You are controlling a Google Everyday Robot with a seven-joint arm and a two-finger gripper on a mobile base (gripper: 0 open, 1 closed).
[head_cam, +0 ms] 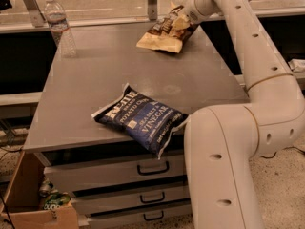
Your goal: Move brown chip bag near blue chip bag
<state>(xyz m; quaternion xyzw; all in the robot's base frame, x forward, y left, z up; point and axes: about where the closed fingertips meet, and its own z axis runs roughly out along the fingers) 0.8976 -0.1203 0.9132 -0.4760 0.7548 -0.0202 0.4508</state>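
The brown chip bag (159,36) lies at the far right of the grey table (90,85), its dark brown end tilted up off the surface. My gripper (185,19) reaches in from the right and is closing on that raised end. The blue chip bag (140,118) lies flat at the table's front edge, with one corner hanging over the edge. It is well apart from the brown bag, with bare tabletop between them.
A clear water bottle (59,25) stands at the table's far left corner. Drawers (119,168) sit under the table front. A cardboard box (28,209) with items sits on the floor at left. My arm's bulky lower link (224,166) stands at the front right.
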